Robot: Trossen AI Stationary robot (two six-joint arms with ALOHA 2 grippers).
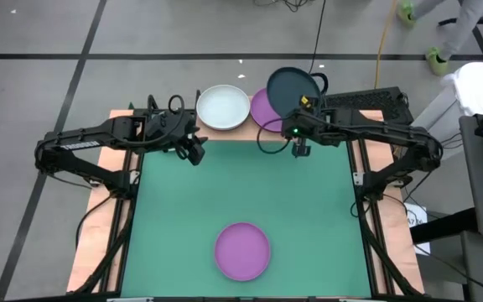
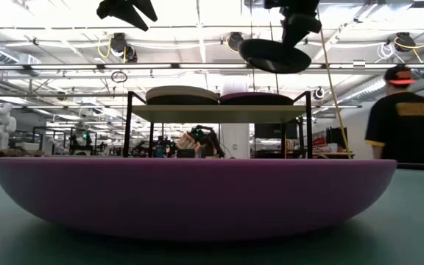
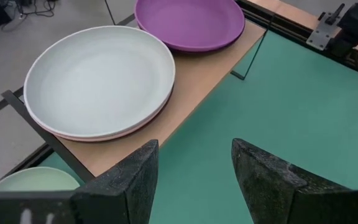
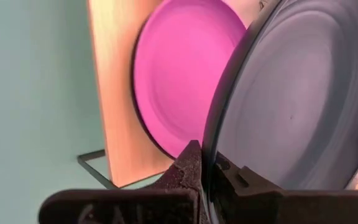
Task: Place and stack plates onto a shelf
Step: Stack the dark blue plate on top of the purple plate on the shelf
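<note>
The right end effector [image 1: 301, 104] is pinched on the rim of a dark plate [image 1: 292, 91], holding it in the air over the purple plate [image 1: 264, 110] on the shelf [image 3: 185, 102], so this stacking step looks under way but not finished. The left end effector [image 1: 197, 153] hangs open and empty just in front of the shelf, beside the white plate [image 1: 223, 106] (which rests on a pink one), while another purple plate [image 1: 242, 250] waits on the green surface [image 1: 241, 184], and a mint plate's [image 3: 33, 180] edge shows under the shelf

Two dark arms: left arm [image 1: 99, 138], right arm [image 1: 376, 134], black links, looped black cables near wrists. Green light glows just behind right gripper [image 1: 301, 149]. Left gripper [image 3: 194, 171]: black, rough-textured jaws, white lettering on base below them.
</note>
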